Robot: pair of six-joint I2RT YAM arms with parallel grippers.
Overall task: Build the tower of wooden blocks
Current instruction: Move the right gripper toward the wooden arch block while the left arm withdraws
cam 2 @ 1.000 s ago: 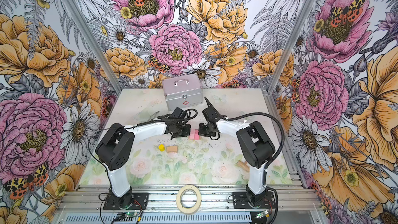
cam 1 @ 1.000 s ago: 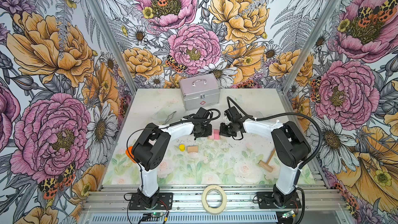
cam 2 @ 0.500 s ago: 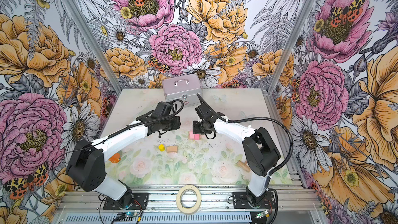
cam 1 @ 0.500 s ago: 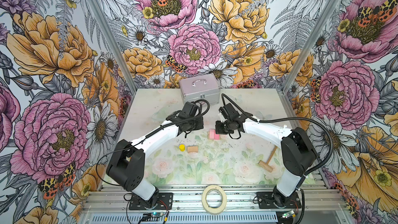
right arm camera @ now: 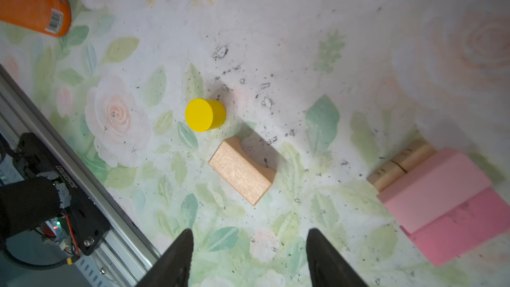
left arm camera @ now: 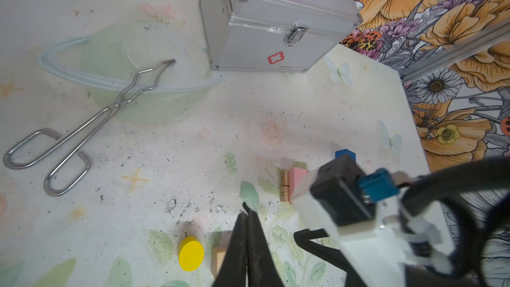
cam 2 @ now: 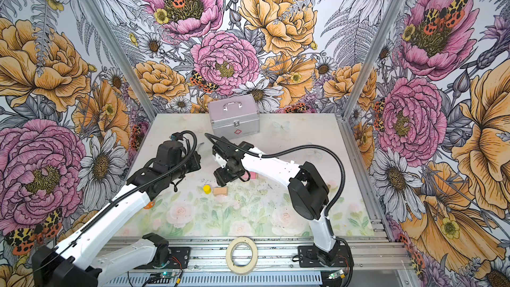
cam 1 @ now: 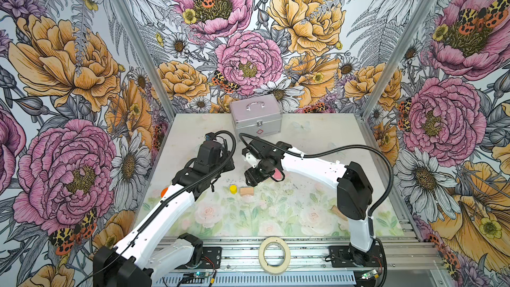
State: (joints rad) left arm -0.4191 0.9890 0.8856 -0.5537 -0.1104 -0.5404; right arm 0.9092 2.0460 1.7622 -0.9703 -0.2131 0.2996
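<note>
While both arms hang over the middle of the pale flowered surface, the silver case sits closed at its 12 o'clock edge, out of the job. The left arm reaches in from 7 o'clock, and its wrist view shows its jaws pressed together on nothing. The right arm comes in from 4 o'clock, its jaws spread apart and empty, hanging above the surface.

Under that arm's wrist, near the centre, the tower is begun: two pink bricks lie side by side beside a pair of tan bricks. At about 8 o'clock from that group, a little apart, the third tan brick lies loose and flat, a curved notch in one long side. The yellow cylinder stands just beside it at its 9 o'clock, not touching. The small blue block sits near the group, hidden from above by the right arm.

I'd say the base is laid and the loose brick is next. That calls for the spread jaws to drop astride its narrow width, close squarely, then carry it toward 2 o'clock and set it flat on the pink pair without nudging them.
</note>
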